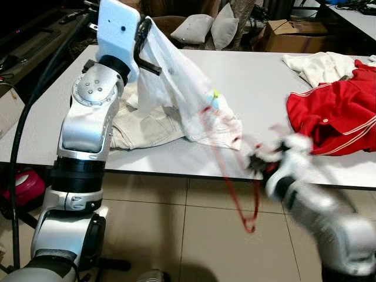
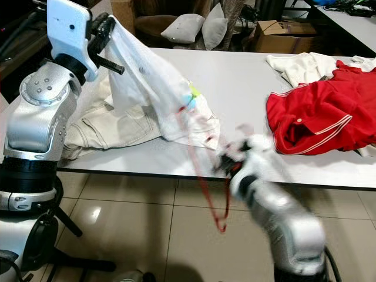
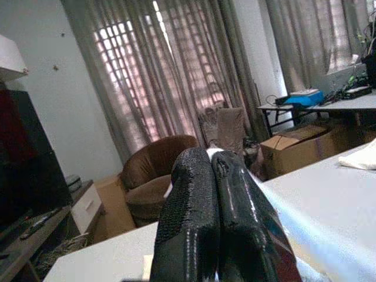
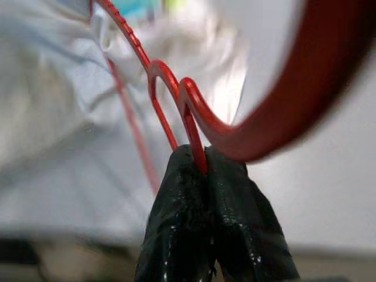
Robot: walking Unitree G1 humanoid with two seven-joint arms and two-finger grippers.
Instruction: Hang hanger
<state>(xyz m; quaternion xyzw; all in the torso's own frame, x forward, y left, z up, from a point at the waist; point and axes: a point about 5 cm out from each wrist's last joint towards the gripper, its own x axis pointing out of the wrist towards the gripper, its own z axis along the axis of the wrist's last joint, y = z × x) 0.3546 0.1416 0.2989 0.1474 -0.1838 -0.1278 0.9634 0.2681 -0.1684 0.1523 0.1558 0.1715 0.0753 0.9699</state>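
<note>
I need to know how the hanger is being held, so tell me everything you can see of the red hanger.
The red hanger is thin, looks like plastic, and is blurred by motion. Its upper part runs inside the sheer white garment; its lower end hangs below the table edge over the floor. The right gripper is pinched shut on a narrow bar beside its notches.

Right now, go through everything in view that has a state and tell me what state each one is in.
Left tool: raised above the table, shut on the white garment.
Right tool: at the table's front edge, shut on the red hanger.
White garment: lifted at one end, rest draped on the table.
Red hanger: partly inside the white garment, lower part dangling below the table edge.
Beige trousers: crumpled on the table.
Red garment: lying crumpled.
</note>
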